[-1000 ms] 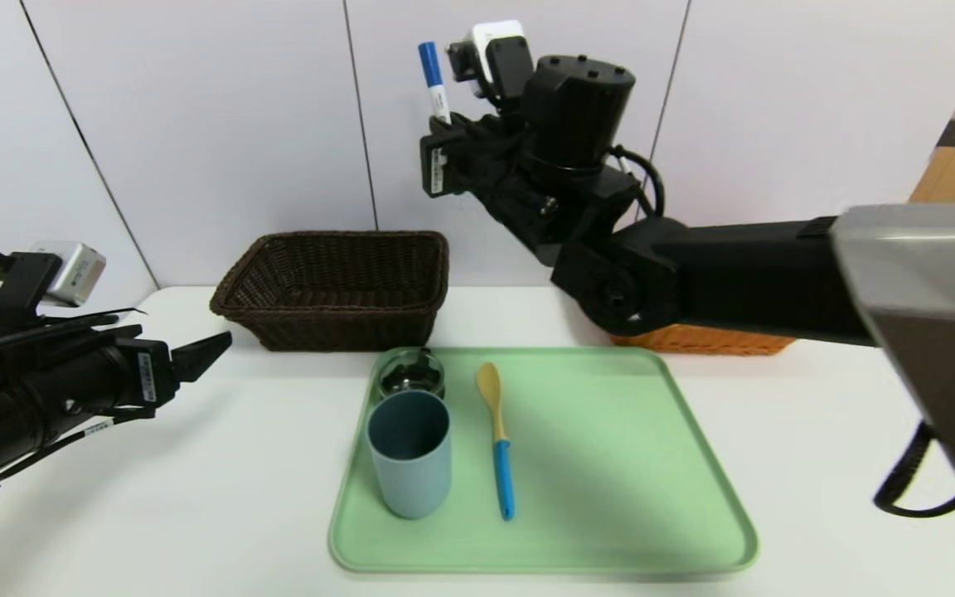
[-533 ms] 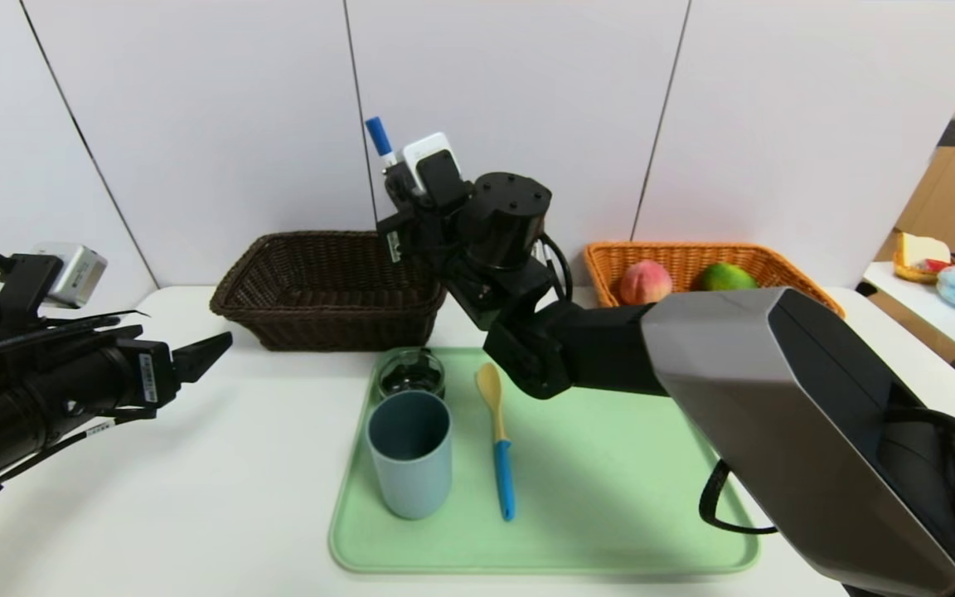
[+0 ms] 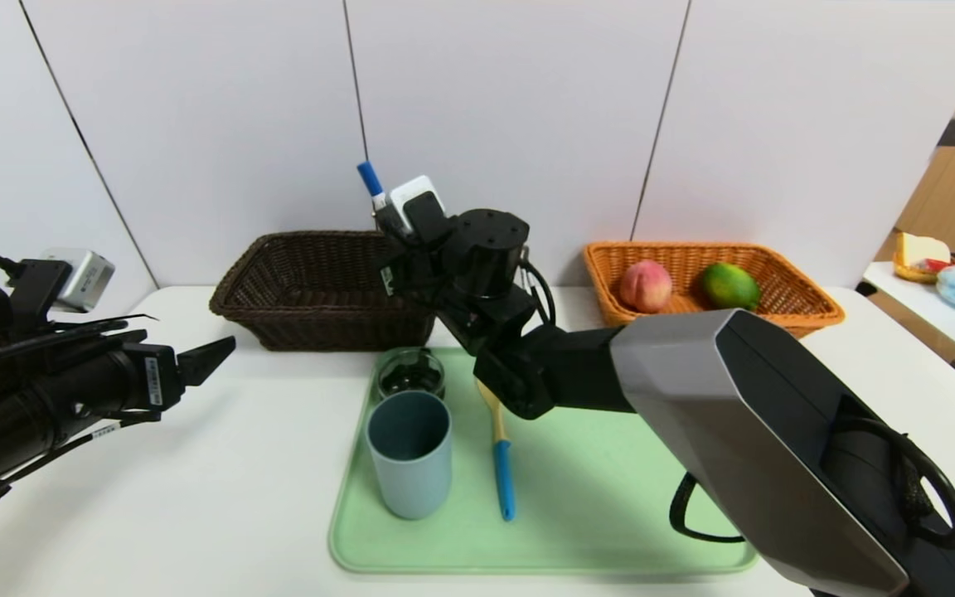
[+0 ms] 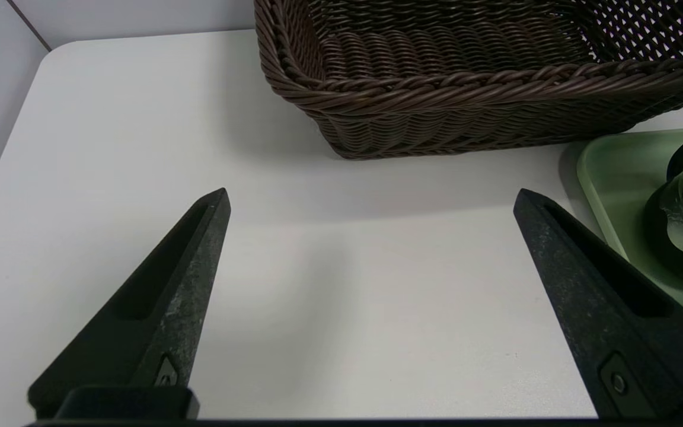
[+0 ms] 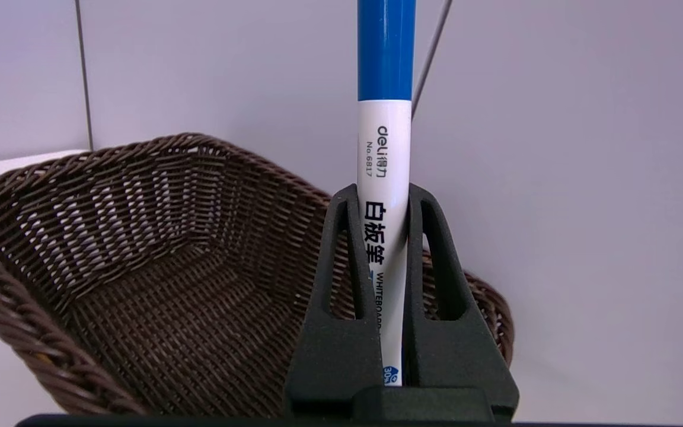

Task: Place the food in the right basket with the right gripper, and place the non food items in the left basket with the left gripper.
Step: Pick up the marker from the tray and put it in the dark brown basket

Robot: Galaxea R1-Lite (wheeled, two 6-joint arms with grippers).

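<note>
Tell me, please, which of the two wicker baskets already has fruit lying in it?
The orange-tan basket on the robot's right holds a peach and a green citrus. The dark brown basket shows nothing inside.

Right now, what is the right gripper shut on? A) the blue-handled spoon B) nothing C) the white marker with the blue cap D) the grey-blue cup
C: in the right wrist view the right gripper is clamped around the white marker, blue cap up, over the dark brown basket; the spoon and cup sit on the green tray.
</note>
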